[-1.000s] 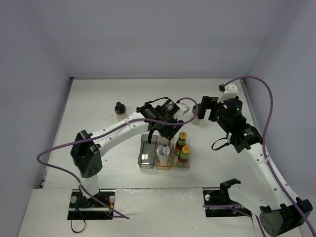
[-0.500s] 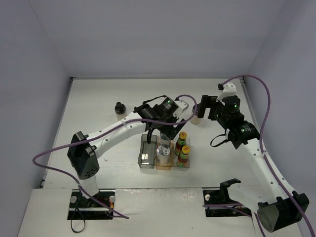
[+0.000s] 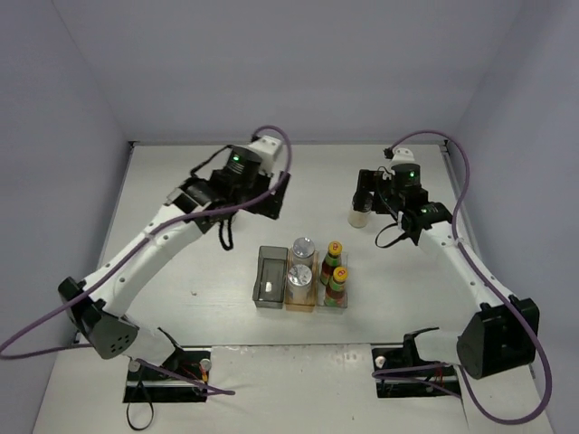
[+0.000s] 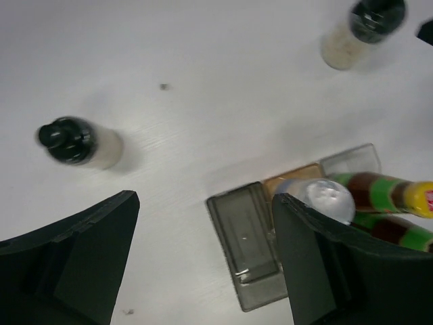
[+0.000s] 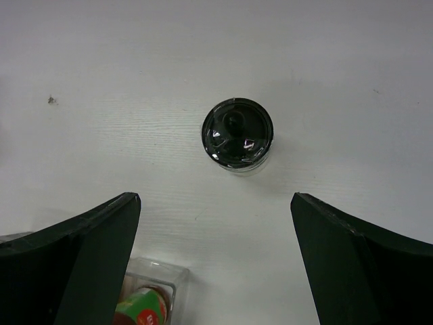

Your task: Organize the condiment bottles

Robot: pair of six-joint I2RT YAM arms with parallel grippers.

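Two silver-capped bottles stand in the amber bin. Two dark bottles with yellow-red caps stand in the clear bin. The grey bin holds no bottle. One black-capped pale bottle stands on the table at back right, and shows from above in the right wrist view. My right gripper is open just above it. Another black-capped bottle stands left of the bins; my left arm hides it in the top view. My left gripper is open and empty, raised behind the bins.
In the left wrist view the grey bin lies between my fingers, with the amber bin, a silver cap and the dark bottles to its right. Grey walls close in the table on three sides.
My left gripper let go of a silver-capped bottle in the amber bin and rose back and to the left. My right gripper came down over the black-capped bottle.
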